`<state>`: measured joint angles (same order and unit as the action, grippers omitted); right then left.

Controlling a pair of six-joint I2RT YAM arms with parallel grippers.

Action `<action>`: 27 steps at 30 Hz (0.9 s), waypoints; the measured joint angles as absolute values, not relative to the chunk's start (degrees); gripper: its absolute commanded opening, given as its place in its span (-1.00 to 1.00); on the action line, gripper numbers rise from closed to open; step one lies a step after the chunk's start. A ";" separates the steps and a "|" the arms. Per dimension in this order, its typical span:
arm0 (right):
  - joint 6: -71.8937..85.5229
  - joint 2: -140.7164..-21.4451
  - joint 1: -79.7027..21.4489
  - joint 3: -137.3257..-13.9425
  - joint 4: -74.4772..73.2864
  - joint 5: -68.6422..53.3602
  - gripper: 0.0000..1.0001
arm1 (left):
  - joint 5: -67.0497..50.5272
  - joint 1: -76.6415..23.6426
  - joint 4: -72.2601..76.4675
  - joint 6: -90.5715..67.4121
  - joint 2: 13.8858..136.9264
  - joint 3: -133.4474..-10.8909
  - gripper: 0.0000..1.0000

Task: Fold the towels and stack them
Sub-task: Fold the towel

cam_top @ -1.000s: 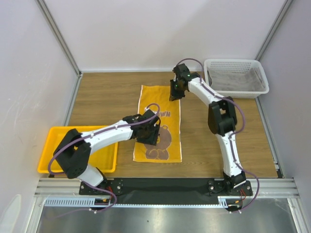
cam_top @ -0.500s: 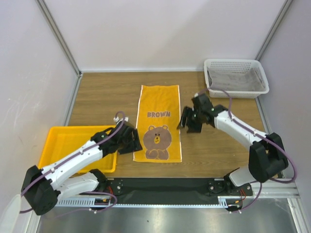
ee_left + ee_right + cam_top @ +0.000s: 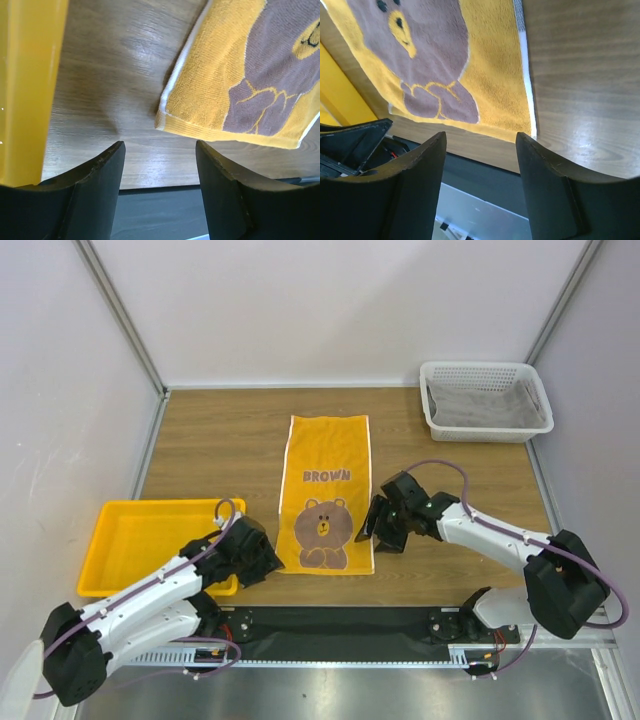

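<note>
Bear towel (image 3: 325, 495) lies flat and unfolded in the middle of the worktop (image 3: 220, 445). Its long side runs away from the arm bases. "BROWN" lettering sits at mid-length, with the bear figure below it toward the near edge. A white hem shows along both long sides.

Left fingers (image 3: 97, 187): spread apart, nothing between them. They are low over bare wood at the towel's near-left corner. In the left wrist view the corner (image 3: 161, 121) sits just beyond the tips, in line with the gap and outside it. No contact with the cloth is seen. The wall of the yellow tray (image 3: 150, 540) runs close along the outer side of the left-hand finger.

Right fingers (image 3: 417, 182): also spread, gripping nothing. They are at the towel's near-right corner and point in toward it from the right. In the right wrist view the hem ends just above one fingertip. Whether that tip touches the cloth cannot be told.

White mesh basket (image 3: 486, 400) stands at the far right corner of the worktop, well apart from both arms. There is grey material inside it, probably the grey towel (image 3: 485, 412), though the mesh blurs it.
</note>
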<state>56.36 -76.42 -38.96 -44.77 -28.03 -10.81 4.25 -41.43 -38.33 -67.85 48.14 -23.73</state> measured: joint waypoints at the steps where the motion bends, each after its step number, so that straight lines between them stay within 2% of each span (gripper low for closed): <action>1: 57.06 -76.40 -39.51 -44.42 -27.99 -10.70 0.25 | 4.27 -41.43 -37.95 -68.58 47.94 -23.29 0.26; 12: 62.59 -70.61 -41.63 -36.05 -28.34 -8.38 0.18 | 4.40 -41.45 -32.51 -71.88 46.39 -19.92 0.08; 15: 63.77 -69.76 -41.98 -34.28 -27.90 -7.99 0.16 | 4.78 -41.45 -31.75 -72.12 46.41 -19.38 -0.02; 19: 64.84 -69.76 -42.57 -32.42 -26.22 -7.97 0.14 | 5.76 -41.45 -30.96 -72.36 46.52 -18.50 -0.27; 27: 66.35 -69.87 -43.59 -30.22 -23.35 -7.97 0.05 | 5.98 -41.45 -28.75 -73.21 47.62 -17.69 -0.45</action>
